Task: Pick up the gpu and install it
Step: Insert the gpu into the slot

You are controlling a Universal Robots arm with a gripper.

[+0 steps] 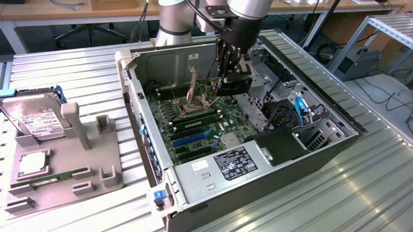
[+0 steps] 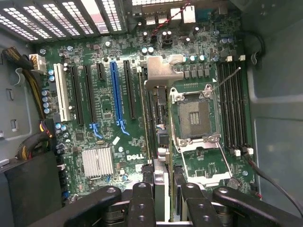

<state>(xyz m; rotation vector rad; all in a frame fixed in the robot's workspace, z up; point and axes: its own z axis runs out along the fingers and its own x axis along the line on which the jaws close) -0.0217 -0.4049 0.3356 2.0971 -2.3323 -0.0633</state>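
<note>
Right now I am gripping the gpu [image 1: 233, 86] with my gripper [image 1: 229, 72], my fingers [image 2: 142, 203] closing on its 2 flat faces so that the card is standing upright between them. In the exterior view I am reaching straight down into the open computer case [image 1: 258, 188], which is lying on its side on the ribbed metal table [image 1: 77, 72]. The card is hanging below my fingertips over the far half of the green motherboard [image 1: 200, 121], close to the drive cage on the exterior view's right. I cannot tell whether its lower edge is touching the board.

From the wrist, I am looking along the gpu [image 2: 160, 182] edge-on, so it is showing as a thin strip running away from my gripper [image 2: 163, 203] across the board. That strip is lying between the row of long expansion slots, with the blue slot [image 2: 116, 94] among them, and the open processor socket [image 2: 195, 117]. A silver finned heat sink [image 2: 97, 162] is sitting on the slot side, near the board's printed logo.

Outside the case, on the exterior view's left, a grey holder tray [image 1: 103, 181] is carrying a silver hard drive [image 1: 36, 118] leaning in its stand, and a narrow green memory stick [image 1: 61, 175] is lying flat nearer the tray's front.
</note>
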